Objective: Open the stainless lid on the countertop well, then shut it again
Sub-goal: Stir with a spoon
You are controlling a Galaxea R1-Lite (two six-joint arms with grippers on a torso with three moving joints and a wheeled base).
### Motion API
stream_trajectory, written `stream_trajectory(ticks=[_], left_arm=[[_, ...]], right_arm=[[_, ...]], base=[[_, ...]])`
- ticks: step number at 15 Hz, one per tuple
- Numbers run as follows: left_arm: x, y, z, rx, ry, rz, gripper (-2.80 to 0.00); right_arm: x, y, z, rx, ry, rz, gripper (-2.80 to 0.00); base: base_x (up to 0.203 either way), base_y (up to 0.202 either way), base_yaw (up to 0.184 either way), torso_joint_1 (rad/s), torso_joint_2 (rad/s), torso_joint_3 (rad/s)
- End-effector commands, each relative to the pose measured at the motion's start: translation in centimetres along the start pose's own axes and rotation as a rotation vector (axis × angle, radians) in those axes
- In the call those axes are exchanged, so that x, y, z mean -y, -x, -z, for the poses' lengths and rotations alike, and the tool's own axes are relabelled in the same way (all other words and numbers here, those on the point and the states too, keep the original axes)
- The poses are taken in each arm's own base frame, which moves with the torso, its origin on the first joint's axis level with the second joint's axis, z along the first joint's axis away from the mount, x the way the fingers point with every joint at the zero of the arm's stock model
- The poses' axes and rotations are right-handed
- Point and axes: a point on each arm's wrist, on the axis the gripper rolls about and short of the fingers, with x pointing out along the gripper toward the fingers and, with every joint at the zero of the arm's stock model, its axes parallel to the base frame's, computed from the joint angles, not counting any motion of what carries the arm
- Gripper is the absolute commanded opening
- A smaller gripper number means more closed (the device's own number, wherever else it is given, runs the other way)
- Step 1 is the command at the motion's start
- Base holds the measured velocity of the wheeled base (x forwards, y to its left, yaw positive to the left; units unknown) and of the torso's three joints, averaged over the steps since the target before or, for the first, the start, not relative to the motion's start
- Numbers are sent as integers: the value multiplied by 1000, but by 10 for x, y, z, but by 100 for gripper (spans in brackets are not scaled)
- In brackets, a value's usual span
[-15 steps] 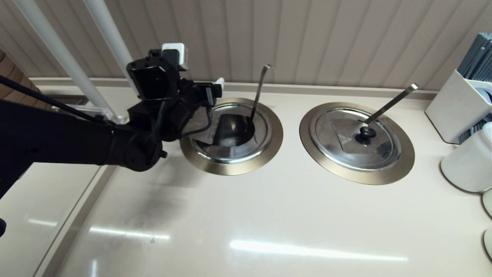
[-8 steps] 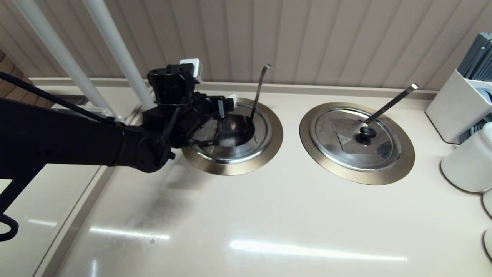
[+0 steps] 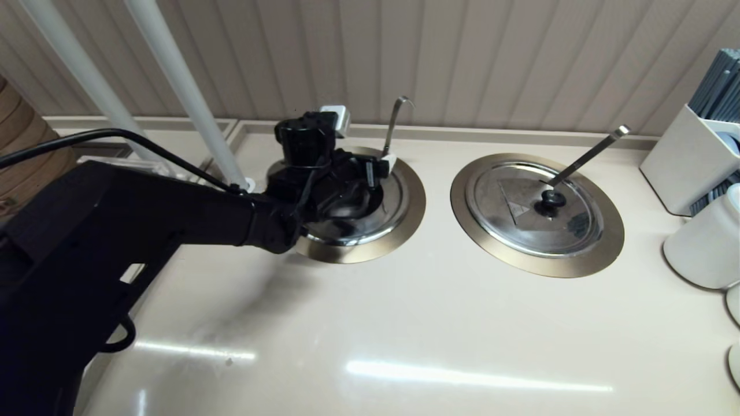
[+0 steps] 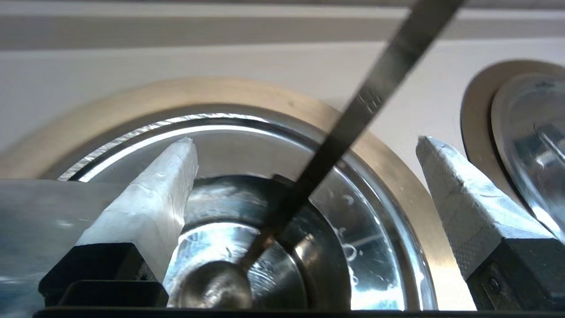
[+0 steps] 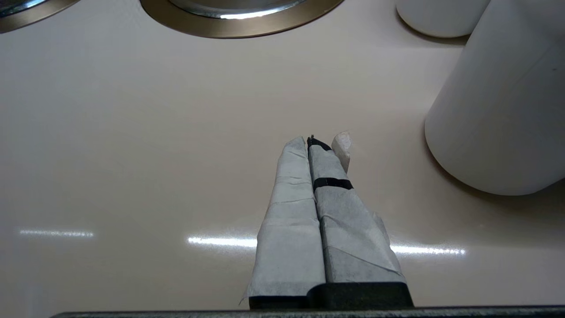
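Resting together over bare beige counter [image 5: 132, 154], the right claw [image 5: 320, 143] sits nearest. Farther back, the left claw [image 4: 304, 152] spreads apart above the round shiny stainless lid [image 3: 384, 211] on its bronze-rimmed countertop well [image 3: 404, 222]; the hook-ended ladle handle [image 3: 393, 124] rises toward the wall.

We see polished steel on the stainless lid [image 3: 378, 205], mirror-bright and streaked with fine scratches, and a flat, brushed bronze-coloured band around the countertop well [image 3: 413, 196]. The ladle handle [image 3: 391, 130] is dull grey metal, its bowl shiny in the left wrist view. The left tool [image 4: 304, 163] has fingers [image 4: 165, 190] wrapped in rough, creased pale tape over matt black plastic; the right tool [image 5: 324, 141] wears the same wrinkled wrap, bound with a black band. The tabletop [image 3: 404, 335] is smooth, glossy cream, throwing back streaks of light. The twin lid [image 3: 535, 208] looks equally polished, with a glossy black knob [image 3: 552, 199]. The white cup [image 5: 503, 101] is smooth and matt.
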Motion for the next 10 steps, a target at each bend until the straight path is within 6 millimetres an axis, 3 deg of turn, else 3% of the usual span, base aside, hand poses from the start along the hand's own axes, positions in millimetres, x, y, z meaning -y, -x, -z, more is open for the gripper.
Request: stream_trajectory(ticks=[1, 5, 10], left_arm=[[2, -5, 22, -52, -2, 11, 0], [3, -12, 30, -60, -20, 97, 0], [6, -52, 40, 6, -69, 104, 0]], right_arm=[[0, 0, 1, -4, 0, 0, -280], [0, 0, 1, -4, 0, -1, -280], [0, 0, 1, -4, 0, 0, -280]], base=[[0, 0, 0, 0, 0, 0], [0, 0, 0, 0, 0, 0], [0, 0, 0, 0, 0, 0]])
